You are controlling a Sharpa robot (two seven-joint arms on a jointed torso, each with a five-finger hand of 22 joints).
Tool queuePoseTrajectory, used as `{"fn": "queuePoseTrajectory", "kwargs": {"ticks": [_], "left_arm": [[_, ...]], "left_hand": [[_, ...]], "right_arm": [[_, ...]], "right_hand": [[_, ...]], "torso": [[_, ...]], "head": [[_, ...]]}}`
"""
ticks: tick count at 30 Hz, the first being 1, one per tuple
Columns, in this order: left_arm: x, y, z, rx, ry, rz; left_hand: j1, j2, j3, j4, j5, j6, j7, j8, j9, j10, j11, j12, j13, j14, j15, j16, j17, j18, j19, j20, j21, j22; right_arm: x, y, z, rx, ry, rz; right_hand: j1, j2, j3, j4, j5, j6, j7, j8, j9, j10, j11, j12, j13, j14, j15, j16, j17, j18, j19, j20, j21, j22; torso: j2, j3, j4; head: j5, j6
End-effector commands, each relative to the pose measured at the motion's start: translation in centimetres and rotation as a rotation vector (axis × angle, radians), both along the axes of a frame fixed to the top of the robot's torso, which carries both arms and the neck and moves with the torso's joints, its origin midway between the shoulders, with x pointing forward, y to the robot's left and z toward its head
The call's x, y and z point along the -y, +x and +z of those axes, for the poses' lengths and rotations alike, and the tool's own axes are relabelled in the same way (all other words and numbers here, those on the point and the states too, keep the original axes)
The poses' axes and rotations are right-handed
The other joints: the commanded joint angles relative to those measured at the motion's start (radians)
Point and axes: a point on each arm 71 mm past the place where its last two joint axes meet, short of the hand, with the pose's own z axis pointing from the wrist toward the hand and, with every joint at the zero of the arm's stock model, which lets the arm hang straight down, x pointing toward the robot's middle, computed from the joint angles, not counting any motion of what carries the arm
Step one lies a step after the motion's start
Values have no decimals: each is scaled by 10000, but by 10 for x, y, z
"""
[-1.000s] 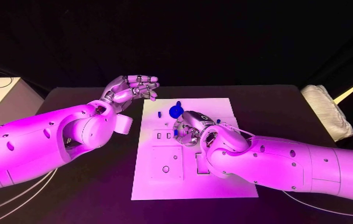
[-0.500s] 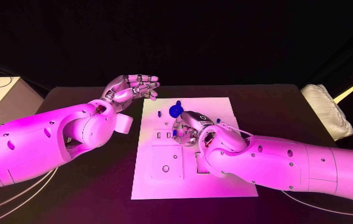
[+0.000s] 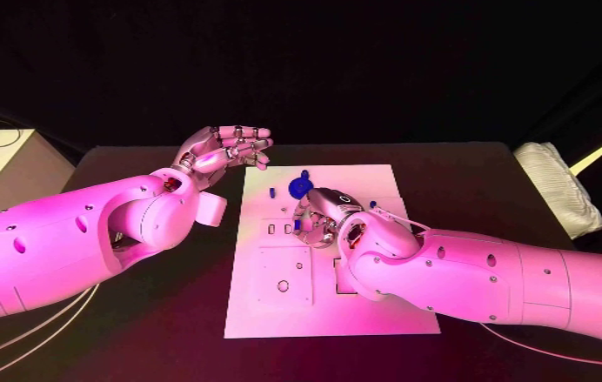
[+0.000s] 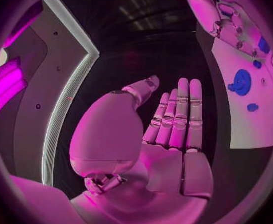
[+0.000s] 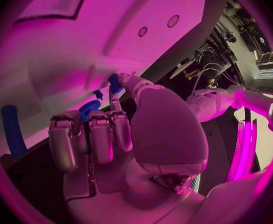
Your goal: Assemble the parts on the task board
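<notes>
The white task board lies mid-table. My right hand hovers low over its middle with its fingers curled, and the thumb and a finger pinch a small blue part. A round blue part stands just beyond that hand, with a small blue peg to its left and another blue piece to its right. My left hand is raised off the board's far left corner; its fingers are straight and hold nothing. The left wrist view shows the round blue part on the board.
A long blue peg stands upright on the board near my right hand. A white bundle sits at the table's right edge and a pale box at its left edge. Recessed slots and holes mark the board's near half.
My right hand has crept slightly farther across the board with the small blue part still pinched. The left hand stays where it was.
</notes>
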Motion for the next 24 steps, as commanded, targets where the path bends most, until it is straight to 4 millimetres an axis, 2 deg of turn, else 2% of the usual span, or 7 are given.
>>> {"fn": "queuePoseTrajectory", "kwargs": {"ticks": [1,9,21,22,24], "left_arm": [[2,-1,1,74,-61,-194],[2,-1,1,72,-58,-189],[1,0,1,66,-47,-168],[1,0,1,66,-47,-168],[1,0,1,65,-46,-166]], "left_hand": [[-9,-6,57,27,-8,89,106,-32,-11,40,7,-31,-5,-55,19,61,16,35,-66,31,23,9],[-9,-6,57,27,-8,89,106,-32,-11,40,7,-31,-5,-55,19,61,16,35,-66,31,23,9],[-9,-6,57,27,-8,89,106,-32,-11,40,7,-31,-5,-55,19,61,16,35,-66,31,23,9],[-9,-6,57,27,-8,89,106,-32,-11,40,7,-31,-5,-55,19,61,16,35,-66,31,23,9],[-9,-6,57,27,-8,89,106,-32,-11,40,7,-31,-5,-55,19,61,16,35,-66,31,23,9]], "right_arm": [[-1,-1,-3,15,-262,191],[-1,-1,-3,16,-304,341],[-2,-2,-4,-29,-359,495],[-2,-2,-4,-28,-353,500],[-2,-2,-4,-23,-338,513]], "right_hand": [[-81,-69,-23,-50,0,-167,48,7,-45,239,-9,-71,1771,1058,-49,37,2634,-67,1046,-94,45,2627],[-226,-284,-52,-94,-52,-473,173,-129,-138,88,99,-239,1627,1058,39,37,2634,-67,1046,-30,45,2627],[-330,-435,-131,-98,-111,-624,236,-200,-200,-25,158,-362,1521,1058,93,37,2634,-67,1046,21,45,2627],[-358,-447,-149,-85,-134,-645,244,-210,-209,-42,168,-380,1505,1058,101,37,2634,-67,1046,29,45,2627],[-470,-500,-283,-24,-512,-701,263,-228,-243,-128,194,-478,1420,1058,131,37,2634,-67,1046,66,45,2627]], "torso": [[-9,12,-8],[-7,6,-6],[-2,12,-10],[-2,12,-10],[-4,13,-14]], "head": [[15,4],[-10,5],[6,22],[6,22],[9,26]]}}
